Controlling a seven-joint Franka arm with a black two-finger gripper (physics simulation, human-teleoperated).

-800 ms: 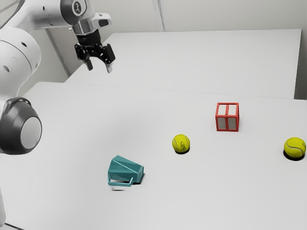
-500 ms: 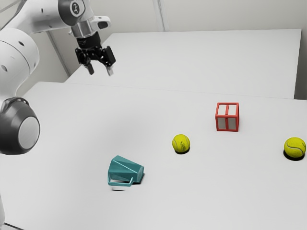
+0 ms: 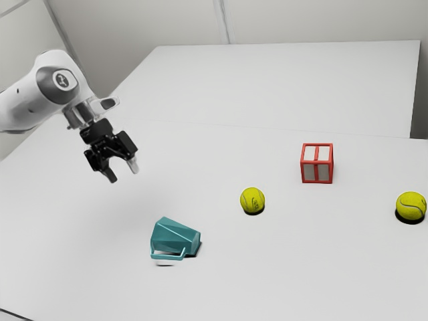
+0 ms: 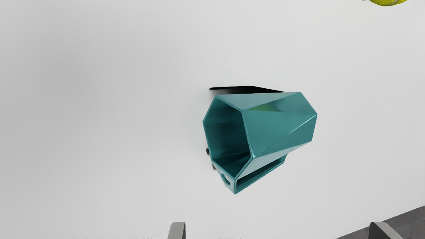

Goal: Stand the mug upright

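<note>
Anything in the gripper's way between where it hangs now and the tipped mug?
Nothing visible stands between the open gripper and the mug. The nearer tennis ball sits off the mug's far side from the gripper, toward the exterior view's right, so it looks clear of that path.

One mug (image 3: 172, 236) – two tennis balls (image 3: 252, 200) – one box (image 3: 317, 172).

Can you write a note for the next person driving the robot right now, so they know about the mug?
Gripper: open and empty, jaws apart, above the table.
Mug: lying on its side, mouth toward the exterior view's left.
Other things: two tennis balls and a red-edged cube, toward the exterior view's right.
Done: the mug isn't gripped or upright yet.
Left: grip it, turn it upright, let go.
</note>
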